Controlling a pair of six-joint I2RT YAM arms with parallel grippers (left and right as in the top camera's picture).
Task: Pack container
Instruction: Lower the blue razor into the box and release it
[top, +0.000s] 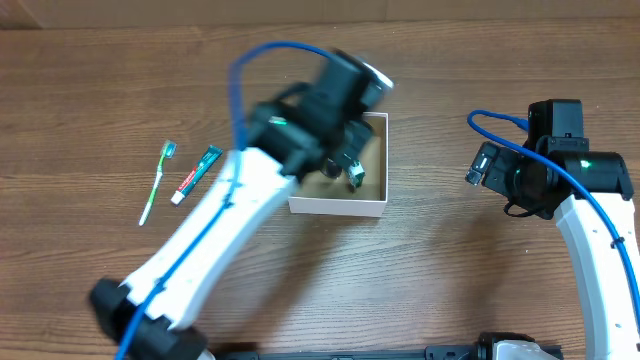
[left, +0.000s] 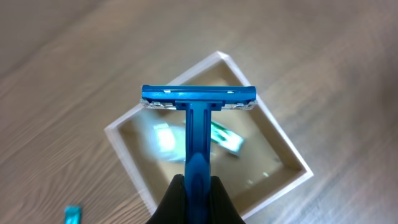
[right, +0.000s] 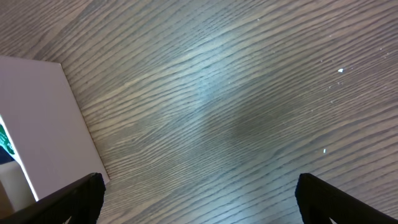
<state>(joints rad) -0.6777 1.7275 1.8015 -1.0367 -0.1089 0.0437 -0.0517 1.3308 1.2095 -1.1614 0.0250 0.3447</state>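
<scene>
Razor, seemingly above container, wood-grain table

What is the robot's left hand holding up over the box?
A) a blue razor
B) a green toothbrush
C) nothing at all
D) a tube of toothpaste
A: in the left wrist view, the left gripper is shut on the handle of a blue razor above the white box, while the toothbrush and the toothpaste lie on the table.

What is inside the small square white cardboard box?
In the white cardboard box, a blurred, unidentifiable white-and-green item lies on the brown bottom. The blue plastic razor in the left gripper hides a strip of the inside.
</scene>
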